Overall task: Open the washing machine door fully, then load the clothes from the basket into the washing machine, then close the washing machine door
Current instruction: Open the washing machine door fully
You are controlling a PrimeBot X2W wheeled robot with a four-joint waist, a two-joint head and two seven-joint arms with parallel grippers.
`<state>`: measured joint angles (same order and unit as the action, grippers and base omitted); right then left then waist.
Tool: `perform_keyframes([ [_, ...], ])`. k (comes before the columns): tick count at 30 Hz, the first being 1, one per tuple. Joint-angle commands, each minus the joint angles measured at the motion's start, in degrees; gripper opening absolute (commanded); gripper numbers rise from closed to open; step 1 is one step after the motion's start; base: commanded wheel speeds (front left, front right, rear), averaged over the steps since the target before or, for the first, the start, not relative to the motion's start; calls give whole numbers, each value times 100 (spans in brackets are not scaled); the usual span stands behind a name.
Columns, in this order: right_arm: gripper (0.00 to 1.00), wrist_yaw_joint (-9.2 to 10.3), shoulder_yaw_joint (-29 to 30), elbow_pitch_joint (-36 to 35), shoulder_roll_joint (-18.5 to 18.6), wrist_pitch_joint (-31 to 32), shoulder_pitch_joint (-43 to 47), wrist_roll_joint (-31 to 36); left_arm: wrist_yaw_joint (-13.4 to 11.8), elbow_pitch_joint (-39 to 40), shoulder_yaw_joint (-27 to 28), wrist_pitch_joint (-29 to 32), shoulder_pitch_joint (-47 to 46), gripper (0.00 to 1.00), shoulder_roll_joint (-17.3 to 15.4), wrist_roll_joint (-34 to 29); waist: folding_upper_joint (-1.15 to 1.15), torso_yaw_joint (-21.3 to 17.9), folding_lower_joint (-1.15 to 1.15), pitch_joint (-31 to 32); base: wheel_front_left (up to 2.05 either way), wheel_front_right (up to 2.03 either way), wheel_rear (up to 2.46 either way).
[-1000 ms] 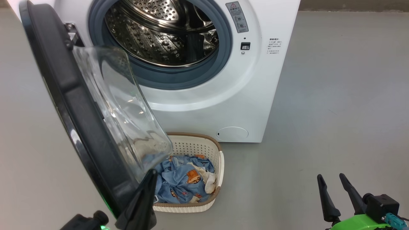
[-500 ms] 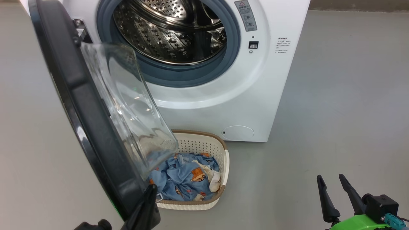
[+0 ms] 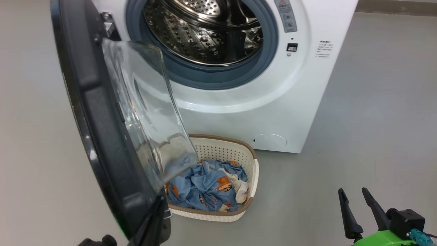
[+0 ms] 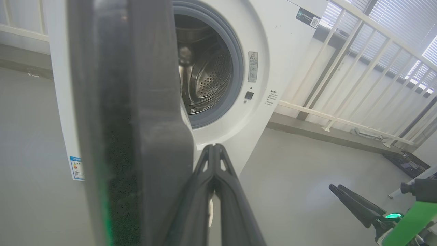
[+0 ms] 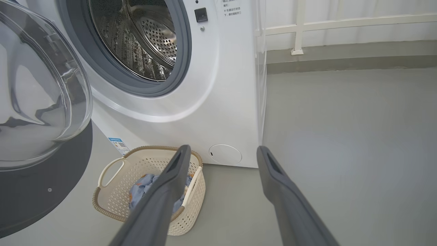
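Down at the lower left of the head view, our left gripper has its fingers pressed together on nothing, just beside the bottom rim of the washing machine door, which stands wide open. At lower right our right gripper hovers, fingers apart, empty. At bottom centre the basket sits before the washing machine, the clothes inside. A grey warning sticker bears a red triangle; we cannot read its print.

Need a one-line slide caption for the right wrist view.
Open right gripper looks down on the basket of clothes before the washing machine, whose door stands open.
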<state>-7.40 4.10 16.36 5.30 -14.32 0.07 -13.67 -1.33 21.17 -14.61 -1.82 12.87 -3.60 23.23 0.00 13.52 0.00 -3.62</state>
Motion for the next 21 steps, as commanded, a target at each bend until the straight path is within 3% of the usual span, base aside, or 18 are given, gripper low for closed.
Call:
perform_keyframes([
  [1,100,-9,-143,-112,14,-68,-89,64,-162,25,389,-78,-254,0,-12,61,0,131,0,-30,0,0,0],
  [21,100,-9,-226,-44,44,-68,-85,72,-507,-689,1315,-553,-533,0,-105,341,0,777,0,-59,0,0,0],
])
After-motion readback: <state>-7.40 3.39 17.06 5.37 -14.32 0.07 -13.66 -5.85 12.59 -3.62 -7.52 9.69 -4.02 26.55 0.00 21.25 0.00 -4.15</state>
